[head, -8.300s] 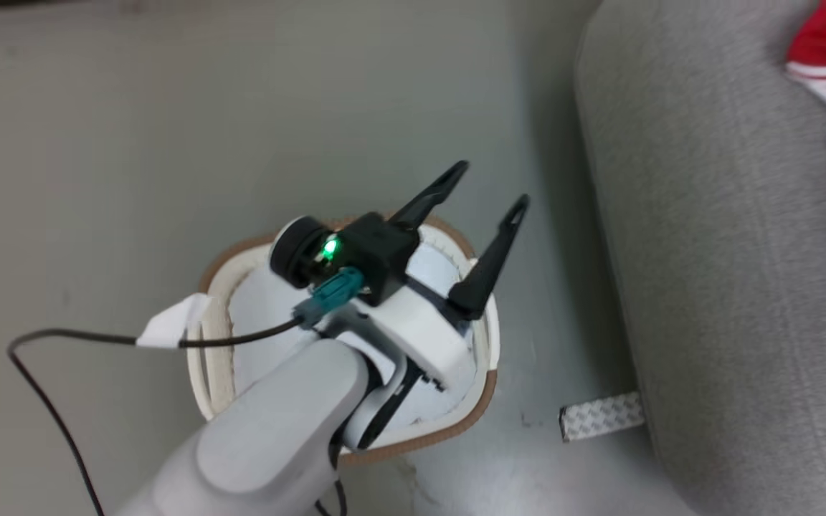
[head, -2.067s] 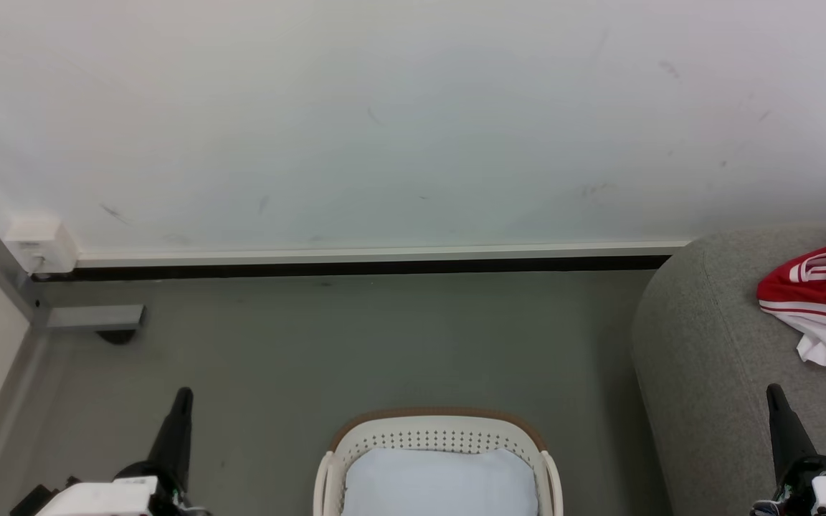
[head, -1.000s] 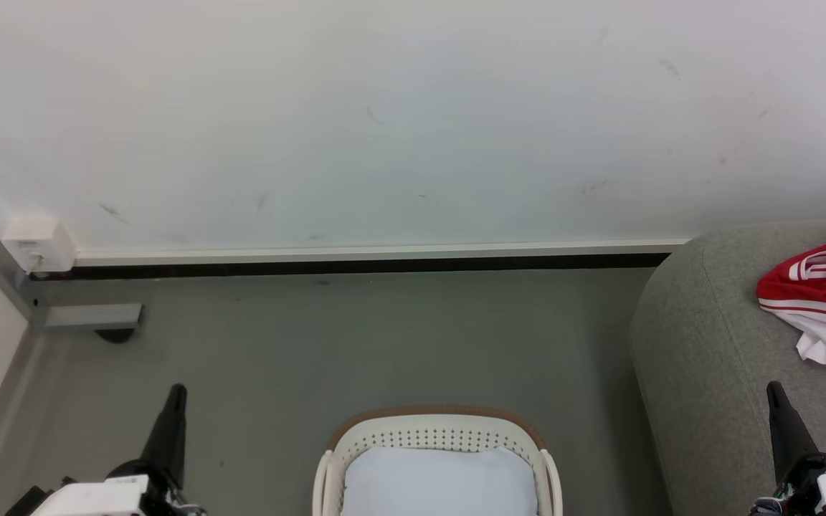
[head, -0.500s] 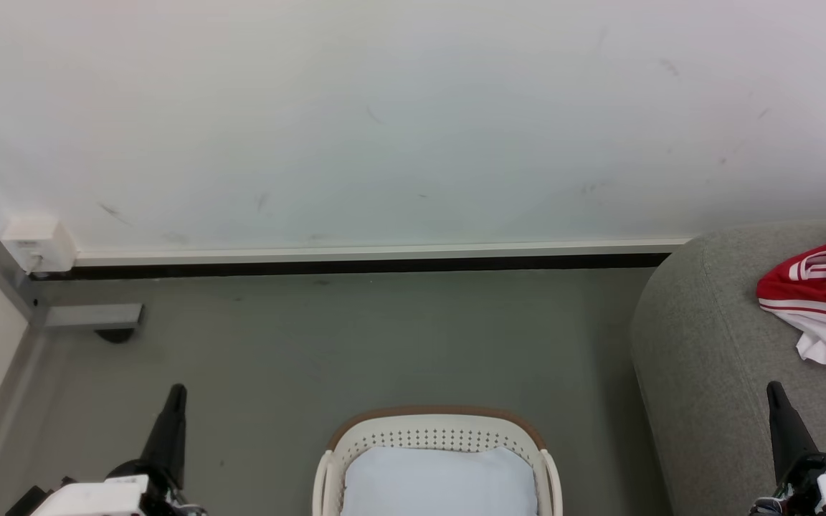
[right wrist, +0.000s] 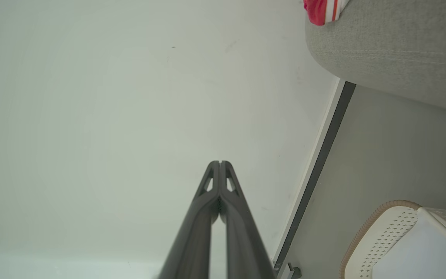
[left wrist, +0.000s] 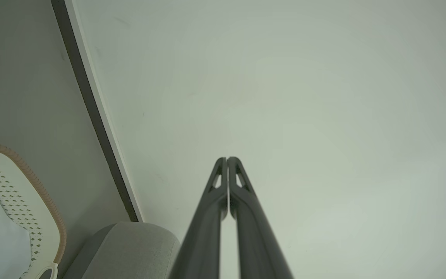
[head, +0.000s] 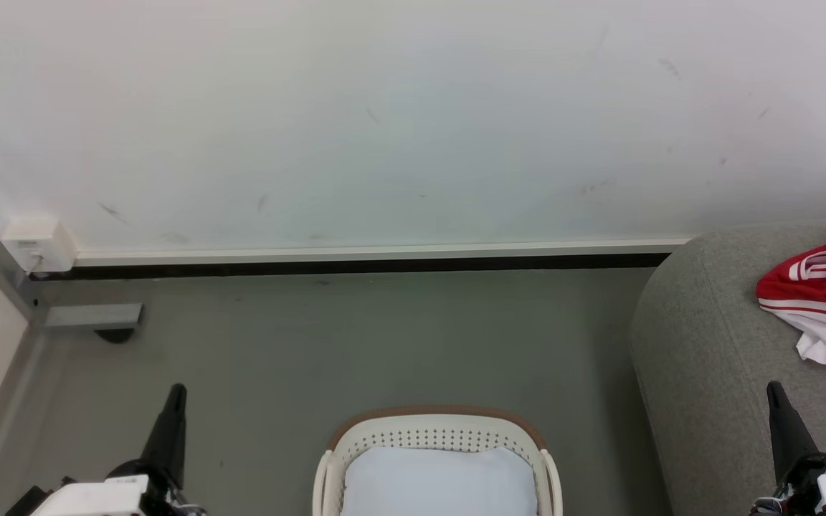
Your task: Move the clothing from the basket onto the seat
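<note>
- Lying bunched on the sofa (head: 714, 358) at our far right, the red and white clothing (head: 818, 290) sits near its rounded end.
- We see the basket (head: 442, 428) on the floor (head: 355, 337) near the sofa, with a flat pale cloth (head: 442, 480) inside it.
- Our left gripper (head: 178, 393) is low at the left over the floor, jaws pressed together, holding nothing.
- Our right gripper (head: 773, 388) is low at the right in front of the sofa, jaws pressed together too, empty.
- A white wall (head: 399, 122) stands behind.
</note>
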You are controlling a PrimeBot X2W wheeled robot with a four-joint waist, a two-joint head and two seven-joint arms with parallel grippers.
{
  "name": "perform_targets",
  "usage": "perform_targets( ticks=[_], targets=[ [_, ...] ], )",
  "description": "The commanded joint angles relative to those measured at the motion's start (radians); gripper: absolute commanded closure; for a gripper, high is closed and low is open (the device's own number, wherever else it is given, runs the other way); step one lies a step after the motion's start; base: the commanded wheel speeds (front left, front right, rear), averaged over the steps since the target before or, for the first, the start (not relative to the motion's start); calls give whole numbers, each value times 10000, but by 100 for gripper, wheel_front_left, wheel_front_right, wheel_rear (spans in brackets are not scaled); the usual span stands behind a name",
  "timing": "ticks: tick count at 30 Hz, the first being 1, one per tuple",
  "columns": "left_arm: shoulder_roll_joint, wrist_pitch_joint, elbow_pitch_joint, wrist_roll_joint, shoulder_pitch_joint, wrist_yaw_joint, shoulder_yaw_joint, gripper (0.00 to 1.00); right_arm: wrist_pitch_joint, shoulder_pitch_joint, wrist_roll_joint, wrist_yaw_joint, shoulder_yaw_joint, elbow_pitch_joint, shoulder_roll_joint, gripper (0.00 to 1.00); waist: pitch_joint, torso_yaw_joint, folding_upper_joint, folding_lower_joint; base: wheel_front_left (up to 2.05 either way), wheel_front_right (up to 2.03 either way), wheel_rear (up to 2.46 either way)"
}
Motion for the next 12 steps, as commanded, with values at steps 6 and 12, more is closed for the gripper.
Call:
perform_targets(
  ticks=[6, 12],
  targets=[
    [18, 38, -39, -140, -83, -20, 23, 100, 31, -125, 10, -21, -38, -53, -78, 100, 0, 0, 0, 0, 0, 0, 0],
    [18, 38, -39, -140, -83, -21, 23, 100, 31, -126, 10, -21, -38, -53, -78, 100, 0, 0, 0, 0, 0, 0, 0]
  ],
)
